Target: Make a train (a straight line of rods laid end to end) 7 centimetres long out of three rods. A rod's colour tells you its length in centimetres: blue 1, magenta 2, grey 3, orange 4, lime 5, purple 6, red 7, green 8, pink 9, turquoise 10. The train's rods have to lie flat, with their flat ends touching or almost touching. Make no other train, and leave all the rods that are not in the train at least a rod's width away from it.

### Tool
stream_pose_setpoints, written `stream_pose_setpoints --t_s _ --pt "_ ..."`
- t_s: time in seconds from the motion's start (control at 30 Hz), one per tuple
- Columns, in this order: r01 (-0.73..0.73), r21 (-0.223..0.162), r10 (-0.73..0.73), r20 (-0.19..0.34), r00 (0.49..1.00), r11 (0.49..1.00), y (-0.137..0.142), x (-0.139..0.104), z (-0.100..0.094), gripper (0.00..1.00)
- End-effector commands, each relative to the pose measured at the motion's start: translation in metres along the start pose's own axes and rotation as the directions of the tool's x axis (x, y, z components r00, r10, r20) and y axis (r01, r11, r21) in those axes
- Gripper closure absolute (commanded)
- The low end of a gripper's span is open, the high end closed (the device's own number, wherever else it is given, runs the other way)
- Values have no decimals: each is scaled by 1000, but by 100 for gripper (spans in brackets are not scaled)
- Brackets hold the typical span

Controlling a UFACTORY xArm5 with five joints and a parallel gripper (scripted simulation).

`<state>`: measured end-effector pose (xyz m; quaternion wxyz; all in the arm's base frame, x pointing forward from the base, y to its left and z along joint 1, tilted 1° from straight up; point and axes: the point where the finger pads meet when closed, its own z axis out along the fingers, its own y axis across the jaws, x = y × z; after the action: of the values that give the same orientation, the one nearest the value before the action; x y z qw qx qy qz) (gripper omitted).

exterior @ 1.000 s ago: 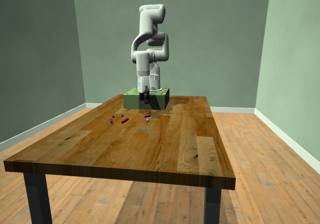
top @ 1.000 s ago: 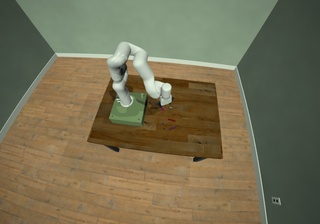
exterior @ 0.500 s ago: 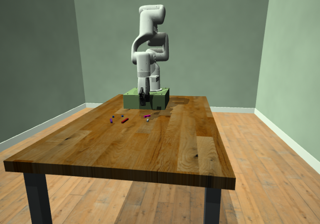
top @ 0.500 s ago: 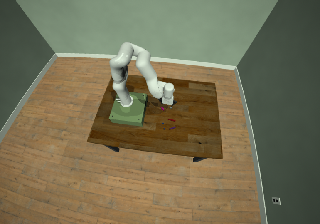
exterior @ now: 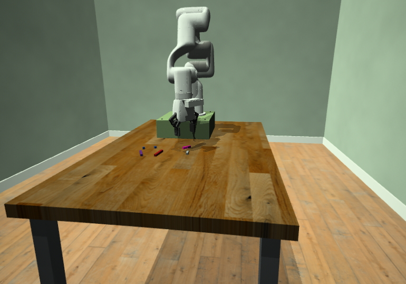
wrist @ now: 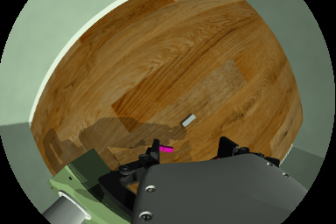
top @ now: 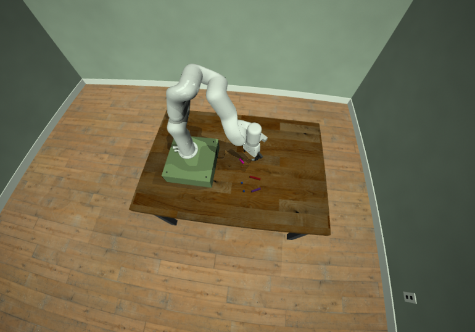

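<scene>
My gripper (exterior: 185, 134) (wrist: 190, 148) is open and empty, above the table, with its fingers wide apart. A grey rod (top: 252, 159) (exterior: 187, 152) (wrist: 188, 120) lies flat on the table near and below the gripper, partly covered by it in the top view. Two magenta rods (top: 241, 161) (exterior: 186, 147) (wrist: 167, 149) lie end to end in one line, with a thin seam between them; a finger partly covers them in the wrist view. The grey rod lies apart from them, at an angle to their line.
A red rod (top: 254, 178) (exterior: 158, 152), a purple rod (top: 255, 189) (exterior: 141, 152) and two blue rods, one (top: 241, 182) (exterior: 155, 147) nearer the red rod and one (top: 243, 190) (exterior: 143, 148) nearer the purple, lie separately. The green base block (top: 191, 169) (exterior: 167, 130) stands beyond the magenta rods.
</scene>
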<state>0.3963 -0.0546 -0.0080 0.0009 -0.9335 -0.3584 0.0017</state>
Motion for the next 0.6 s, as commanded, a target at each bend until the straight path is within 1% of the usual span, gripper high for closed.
stream_pose_setpoints --t_s 0.0,0.17,0.27,0.37,0.43,0.57 --pt "-167 -1 167 -2 986 986 4 6 1 0" --pt "-367 -1 367 -2 930 930 7 12 4 0" --pt "-480 -1 480 -2 877 877 8 16 5 0" --pt "-585 0 585 -2 811 811 10 19 7 0" --pt "-585 0 585 -2 811 811 10 19 7 0" --pt "-689 0 689 -2 725 725 12 23 9 0"
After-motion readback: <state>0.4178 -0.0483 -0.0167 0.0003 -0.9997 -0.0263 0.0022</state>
